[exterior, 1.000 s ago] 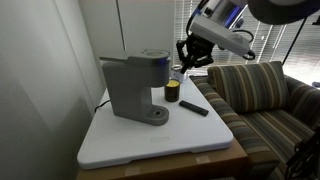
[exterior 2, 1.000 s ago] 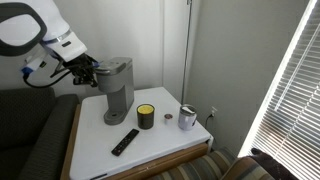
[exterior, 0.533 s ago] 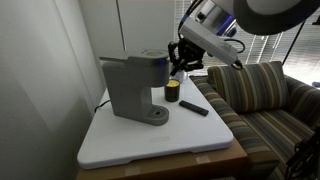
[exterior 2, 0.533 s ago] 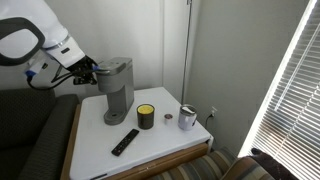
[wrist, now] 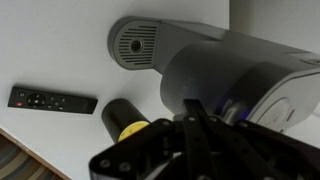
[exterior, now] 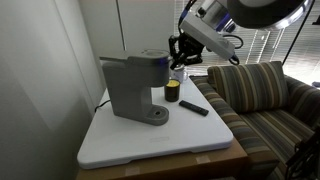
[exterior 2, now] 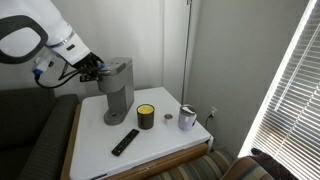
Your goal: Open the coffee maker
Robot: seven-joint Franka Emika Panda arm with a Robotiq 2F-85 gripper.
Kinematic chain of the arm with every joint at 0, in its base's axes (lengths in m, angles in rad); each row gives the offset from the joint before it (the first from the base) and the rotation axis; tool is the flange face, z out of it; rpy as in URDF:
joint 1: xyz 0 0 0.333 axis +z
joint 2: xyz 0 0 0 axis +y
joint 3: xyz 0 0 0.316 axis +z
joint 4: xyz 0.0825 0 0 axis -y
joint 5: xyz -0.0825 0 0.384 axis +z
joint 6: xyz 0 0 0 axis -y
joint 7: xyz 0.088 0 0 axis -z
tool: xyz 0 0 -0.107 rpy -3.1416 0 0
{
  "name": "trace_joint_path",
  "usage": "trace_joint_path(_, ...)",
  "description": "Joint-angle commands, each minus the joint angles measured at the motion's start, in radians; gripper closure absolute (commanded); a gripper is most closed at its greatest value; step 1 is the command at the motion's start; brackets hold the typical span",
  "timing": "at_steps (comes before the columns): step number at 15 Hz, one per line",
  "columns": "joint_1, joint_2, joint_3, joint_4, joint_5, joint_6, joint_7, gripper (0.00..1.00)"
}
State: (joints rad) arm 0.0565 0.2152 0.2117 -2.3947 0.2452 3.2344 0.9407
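The grey coffee maker stands on the white table with its top lid down; in the wrist view I look down on its lid and round drip base. My gripper hovers at the lid's front edge, fingertips just under it. Its fingers are pressed together and hold nothing.
A small dark can with a yellow top stands next to the drip base. A black remote lies on the white table. A metal cup is near the table's corner. A striped sofa stands beside the table.
My gripper has moved toward the coffee maker's lid and now sits at its front edge. Nothing on the table has moved.
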Motion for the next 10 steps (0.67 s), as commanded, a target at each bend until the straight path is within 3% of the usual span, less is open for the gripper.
trace_joint_path(1,0.042,-0.005,-0.055,0.005,-0.005,0.013,0.001,1.0)
trace_joint_path(10,0.169,-0.057,-0.182,0.028,-0.023,0.035,-0.008,1.0)
